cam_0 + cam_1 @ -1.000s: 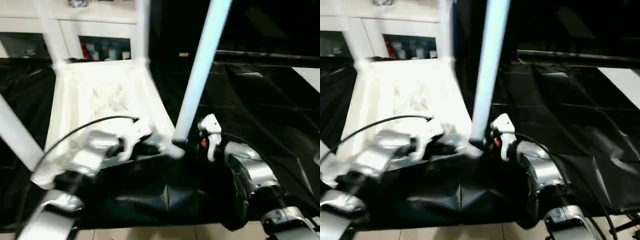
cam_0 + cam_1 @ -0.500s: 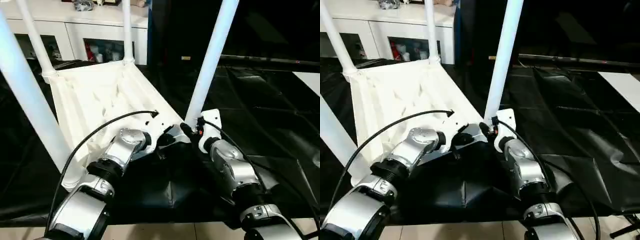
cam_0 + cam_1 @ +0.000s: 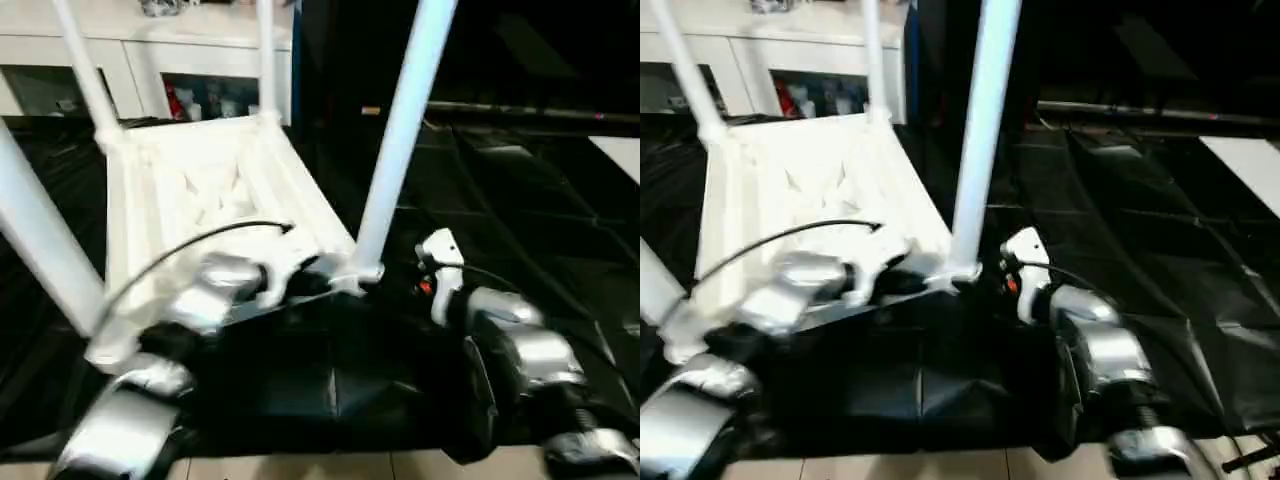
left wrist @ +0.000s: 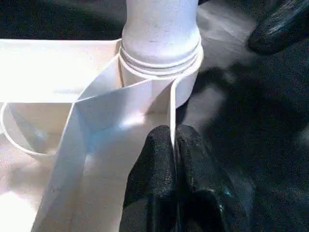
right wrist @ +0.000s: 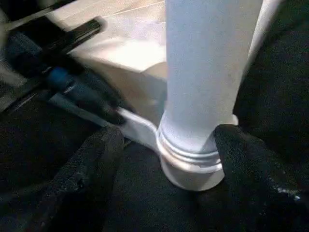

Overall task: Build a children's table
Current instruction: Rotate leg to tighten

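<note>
Left wrist view: left fingers [image 4: 161,169] pinch tabletop [image 4: 58,77] rim; right wrist view: right fingers [image 5: 101,159] spread around leg [image 5: 207,72].

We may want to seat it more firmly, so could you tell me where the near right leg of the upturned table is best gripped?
Probably low on the near right leg, just above its ribbed collar, coming level from the robot's right. The tube is round, upright and bare there, and the open right hand already straddles it.
</note>
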Robot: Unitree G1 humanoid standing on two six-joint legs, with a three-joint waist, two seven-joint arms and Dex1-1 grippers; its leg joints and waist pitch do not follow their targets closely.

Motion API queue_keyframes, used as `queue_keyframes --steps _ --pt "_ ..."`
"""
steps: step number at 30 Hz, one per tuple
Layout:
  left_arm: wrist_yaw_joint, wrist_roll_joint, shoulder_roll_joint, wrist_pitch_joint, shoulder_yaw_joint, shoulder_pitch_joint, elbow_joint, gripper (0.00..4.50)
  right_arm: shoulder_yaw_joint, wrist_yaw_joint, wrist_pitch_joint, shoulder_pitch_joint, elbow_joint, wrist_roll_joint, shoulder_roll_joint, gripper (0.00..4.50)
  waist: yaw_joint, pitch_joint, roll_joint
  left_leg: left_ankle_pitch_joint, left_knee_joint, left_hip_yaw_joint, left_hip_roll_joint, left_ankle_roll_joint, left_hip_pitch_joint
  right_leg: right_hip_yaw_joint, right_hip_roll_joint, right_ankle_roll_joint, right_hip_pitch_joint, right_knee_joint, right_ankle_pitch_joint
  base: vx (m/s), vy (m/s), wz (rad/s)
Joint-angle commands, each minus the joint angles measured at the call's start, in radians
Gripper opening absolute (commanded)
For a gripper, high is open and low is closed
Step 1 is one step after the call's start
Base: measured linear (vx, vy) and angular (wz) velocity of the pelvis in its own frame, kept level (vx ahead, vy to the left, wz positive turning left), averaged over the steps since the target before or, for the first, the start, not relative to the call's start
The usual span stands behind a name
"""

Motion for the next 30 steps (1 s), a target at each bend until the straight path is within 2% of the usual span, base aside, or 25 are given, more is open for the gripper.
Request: queue_keyframes --steps 1,2,3,6,9,12,13,16,24,25,30 --pt "-0.146 -0.079 -0.001 0.002 -0.036 0.053 -0.089 0.0 0.048 0.08 0.031 -0.001 -0.056 0.03 -0.009 3.25 0.008 -0.046 -0.005 -0.228 -0.057 -0.017 0.029 0.051 -0.008 0.035 -0.062 -0.189 0.05 -0.069 -0.226 0.0 0.0 0.0" --pt "-0.19 -0.094 0.02 0.018 -0.045 0.074 -0.132 0.0 0.048 0.098 0.038 -0.002 -0.066 0.037 -0.017 3.25 0.004 -0.045 -0.004 -0.224 -0.058 -0.016 0.029 0.053 -0.01 0.035 -0.059 -0.191 0.047 -0.07 -0.219 0.0 0.0 0.0" --pt "-0.215 -0.103 0.034 0.028 -0.048 0.089 -0.159 0.0 0.051 0.116 0.034 -0.002 -0.071 0.038 -0.022 3.25 0.005 -0.045 -0.001 -0.228 -0.056 -0.013 0.03 0.052 -0.002 0.035 -0.058 -0.201 0.042 -0.07 -0.21 0.0 0.0 0.0" --pt "-0.262 -0.115 0.064 0.053 -0.059 0.119 -0.213 0.0 0.069 0.163 0.022 0.0 -0.078 0.031 -0.033 3.25 0.006 -0.047 0.002 -0.187 -0.052 -0.009 0.029 0.059 -0.001 0.036 -0.055 -0.234 0.043 -0.058 -0.116 0.0 0.0 0.0" --pt "-0.283 -0.122 0.075 0.077 -0.061 0.133 -0.248 0.0 0.076 0.173 0.013 0.003 -0.084 0.028 -0.034 3.25 0.024 -0.045 0.003 -0.192 -0.05 -0.003 0.033 0.059 0.008 0.037 -0.055 -0.244 0.038 -0.058 -0.11 0.0 0.0 0.0" --pt "-0.293 -0.128 0.082 0.091 -0.066 0.142 -0.275 0.0 0.08 0.184 0.012 0.003 -0.085 0.03 -0.033 3.25 0.03 -0.044 0.004 -0.206 -0.053 -0.004 0.033 0.044 0.006 0.038 -0.058 -0.231 0.041 -0.059 -0.145 0.0 0.0 0.0" --pt "-0.295 -0.13 0.086 0.099 -0.066 0.148 -0.291 0.0 0.083 0.194 0.016 0.005 -0.087 0.031 -0.034 3.25 0.03 -0.042 0.002 -0.222 -0.054 -0.006 0.031 0.033 0.006 0.038 -0.059 -0.215 0.042 -0.062 -0.182 0.0 0.0 0.0" --pt "-0.297 -0.129 0.088 0.11 -0.064 0.154 -0.308 0.0 0.085 0.208 0.02 0.006 -0.085 0.031 -0.035 3.08 0.028 -0.042 0.001 -0.234 -0.054 -0.008 0.03 0.027 0.004 0.039 -0.061 -0.196 0.043 -0.066 -0.222 0.0 0.0 0.0" --pt "-0.294 -0.128 0.093 0.125 -0.062 0.16 -0.326 0.0 0.085 0.227 0.01 0.004 -0.058 0.031 -0.037 2.55 0.025 -0.047 0.001 -0.183 -0.049 -0.006 0.027 0.043 0.003 0.038 -0.055 -0.214 0.045 -0.057 -0.134 0.0 0.0 0.0" --pt "-0.294 -0.127 0.095 0.126 -0.062 0.162 -0.327 0.0 0.086 0.231 0.008 0.006 -0.054 0.029 -0.038 2.36 0.025 -0.046 0.001 -0.184 -0.049 -0.006 0.027 0.045 0.003 0.037 -0.056 -0.215 0.045 -0.057 -0.139 0.0 0.0 0.0" --pt "-0.29 -0.131 0.094 0.141 -0.059 0.171 -0.338 0.0 0.082 0.228 0.004 0.014 -0.041 0.024 -0.034 2.21 0.023 -0.046 0.002 -0.203 -0.05 -0.008 0.028 0.037 0.003 0.037 -0.056 -0.212 0.045 -0.059 -0.169 0.0 0.0 0.0"
